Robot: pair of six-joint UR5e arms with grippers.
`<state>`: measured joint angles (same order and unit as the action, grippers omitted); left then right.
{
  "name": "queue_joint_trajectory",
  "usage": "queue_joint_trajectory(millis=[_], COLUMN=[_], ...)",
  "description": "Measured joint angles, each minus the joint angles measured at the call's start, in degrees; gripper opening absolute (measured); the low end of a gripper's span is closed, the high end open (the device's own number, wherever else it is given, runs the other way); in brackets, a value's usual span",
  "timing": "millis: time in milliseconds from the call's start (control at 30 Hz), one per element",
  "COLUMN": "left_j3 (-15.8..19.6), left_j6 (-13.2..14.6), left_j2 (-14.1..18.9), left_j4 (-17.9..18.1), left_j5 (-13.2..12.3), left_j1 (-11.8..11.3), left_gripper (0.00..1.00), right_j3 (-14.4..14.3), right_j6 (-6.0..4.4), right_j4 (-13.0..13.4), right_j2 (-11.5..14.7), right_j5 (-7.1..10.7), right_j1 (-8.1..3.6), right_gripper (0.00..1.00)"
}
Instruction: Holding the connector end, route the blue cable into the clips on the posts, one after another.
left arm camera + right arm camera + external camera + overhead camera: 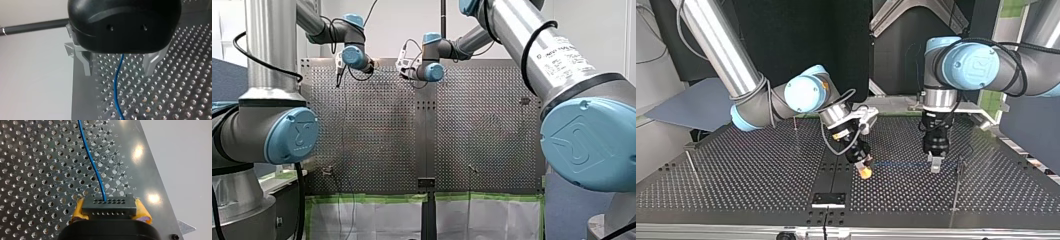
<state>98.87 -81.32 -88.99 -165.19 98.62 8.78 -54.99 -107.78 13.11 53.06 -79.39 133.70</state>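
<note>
The blue cable (pixel 901 163) lies along the perforated plate between my two grippers. Its black connector block (pixel 109 205) sits between the yellow pads (pixel 143 212) of my right gripper (pixel 110 208), which is shut on it; the cable (pixel 93 165) runs away from the block over the holes. My right gripper (pixel 865 170) hangs tilted, low over the plate's middle. My left gripper (pixel 118 72) stands open just above the plate, its metal fingers (pixel 85 62) astride the cable (pixel 116 90) without touching it. In the top view my left gripper (pixel 935 163) points straight down.
Thin posts rise from the plate: one (pixel 958 172) beside my left gripper, one (pixel 691 162) at the top view's left, one (pixel 795 123) behind my right arm. A black bracket (pixel 828 199) sits at the near edge. The plate's edge (pixel 160 187) runs close to the connector.
</note>
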Motion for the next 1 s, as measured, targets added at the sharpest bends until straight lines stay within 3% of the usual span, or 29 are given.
queue_joint_trajectory(millis=[500,667,1000], left_j3=[-4.45,-4.81,-4.86], left_j6=[-0.69,-0.68,-0.53], left_j2=[-3.36,-5.24,-5.64], left_j4=[0.50,0.62,0.65], left_j5=[1.80,2.23,2.86], left_j1=[0.08,0.11,0.12], left_gripper=[1.00,1.00,1.00], right_j3=[0.00,0.00,0.00], right_j6=[0.03,0.07,0.09], right_j4=[-0.08,-0.13,-0.14], right_j2=[0.00,0.00,0.00], right_j5=[0.08,0.10,0.11], right_j1=[-0.03,-0.05,-0.13], right_gripper=[0.00,0.00,0.00])
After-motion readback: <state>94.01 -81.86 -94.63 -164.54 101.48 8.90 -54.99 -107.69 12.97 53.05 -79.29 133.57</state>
